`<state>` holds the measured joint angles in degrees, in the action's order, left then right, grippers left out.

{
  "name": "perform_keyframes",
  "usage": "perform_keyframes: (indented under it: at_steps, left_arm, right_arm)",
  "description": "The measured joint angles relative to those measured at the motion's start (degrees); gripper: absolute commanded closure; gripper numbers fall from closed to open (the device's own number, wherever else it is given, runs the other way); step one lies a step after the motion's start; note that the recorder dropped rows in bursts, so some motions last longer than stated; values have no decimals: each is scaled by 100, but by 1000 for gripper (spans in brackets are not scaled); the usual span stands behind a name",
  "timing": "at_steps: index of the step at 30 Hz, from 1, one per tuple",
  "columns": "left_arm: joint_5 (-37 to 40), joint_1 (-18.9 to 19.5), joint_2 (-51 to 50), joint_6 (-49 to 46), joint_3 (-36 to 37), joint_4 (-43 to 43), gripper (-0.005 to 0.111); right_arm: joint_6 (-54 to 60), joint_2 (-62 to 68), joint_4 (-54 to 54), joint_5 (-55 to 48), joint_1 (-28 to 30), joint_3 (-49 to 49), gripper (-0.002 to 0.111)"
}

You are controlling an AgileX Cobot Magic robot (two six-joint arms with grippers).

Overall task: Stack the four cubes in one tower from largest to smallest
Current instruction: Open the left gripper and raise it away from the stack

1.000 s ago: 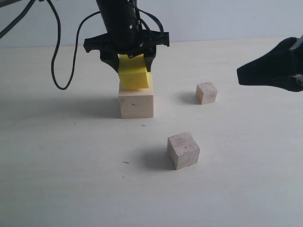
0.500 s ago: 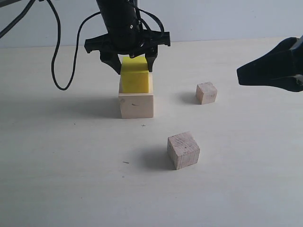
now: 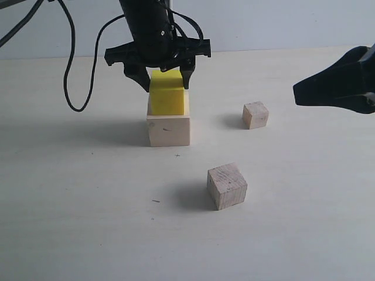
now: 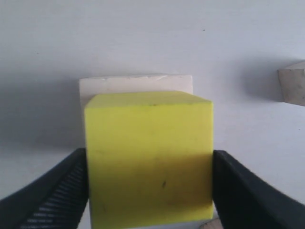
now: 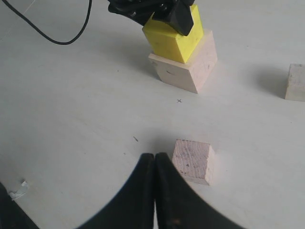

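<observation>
The bright yellow cube sits flat on the largest pale wood cube at the back left, a short tower. My left gripper hangs over it, open, with a finger on each side of the yellow cube, very close to its faces. The medium grainy cube lies alone nearer the front. The smallest pale cube stands to the right of the tower. My right gripper hovers shut at the right edge, holding nothing; in its wrist view its fingertips are just beside the medium cube.
A black cable hangs in a loop above the pale tabletop left of the tower. A pale wall rises behind the table's far edge.
The yellow cube, tilted in the left gripper a second ago, has settled flat on the largest cube. The left jaws have spread slightly. The right arm has not moved.
</observation>
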<state>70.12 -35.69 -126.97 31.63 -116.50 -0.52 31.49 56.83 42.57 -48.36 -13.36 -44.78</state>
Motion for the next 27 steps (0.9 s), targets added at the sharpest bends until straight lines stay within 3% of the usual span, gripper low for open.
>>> perform_keyframes:
  at_steps: [3,9,19,27]
  left_arm:
    - [0,0,0,0,0,0,38]
    - [0,0,112,-199,0,0,24]
    - [0,0,241,-270,10,-149,24]
    - [1,0,1012,-587,10,52,25]
  right_arm:
    - [0,0,0,0,0,0,108]
    - [0,0,0,0,0,0,108]
    - [0,0,0,0,0,0,108]
    - [11,0,0,-19,0,0,108]
